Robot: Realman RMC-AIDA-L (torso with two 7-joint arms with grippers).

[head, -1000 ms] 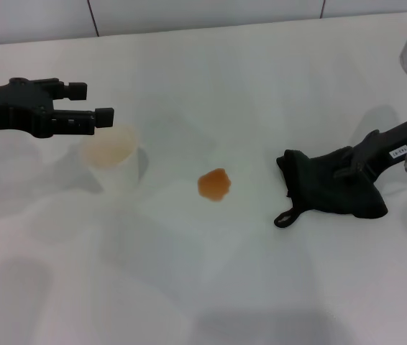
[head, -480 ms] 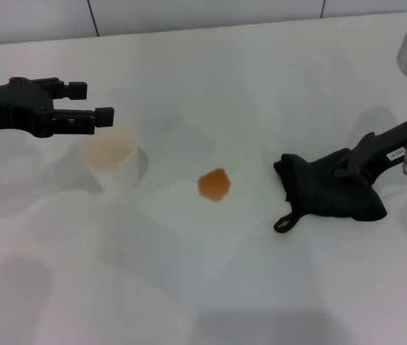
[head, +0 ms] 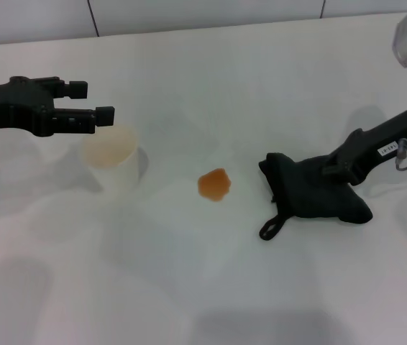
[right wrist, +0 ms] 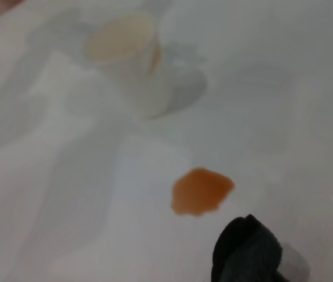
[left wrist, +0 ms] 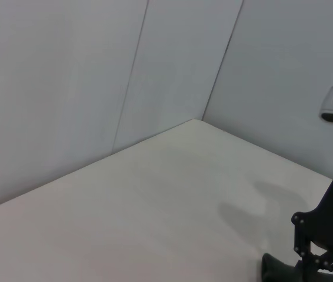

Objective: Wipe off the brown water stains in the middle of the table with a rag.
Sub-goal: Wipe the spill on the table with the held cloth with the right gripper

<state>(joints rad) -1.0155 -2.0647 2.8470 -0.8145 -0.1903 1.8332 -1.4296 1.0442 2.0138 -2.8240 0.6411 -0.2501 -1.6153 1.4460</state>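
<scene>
Currently the rag (head: pixel 311 194) lies on the surface (head: pixel 225 86) at 3 o'clock of the brown water stains (head: pixel 214 185), near but apart. Long axis runs 9-to-3; loop end points toward 7. Right hand (head: pixel 336 171) presses into the rag, closed on it. Left hand (head: pixel 92 108), fingers fully parted, hovers above a white cup (head: pixel 110 154).

Bright, even light; soft shadows

The table (head: pixel 211 86) bears a rag (head: pixel 311 195), stain (head: pixel 213 185) and cup (head: pixel 111 159).
</scene>
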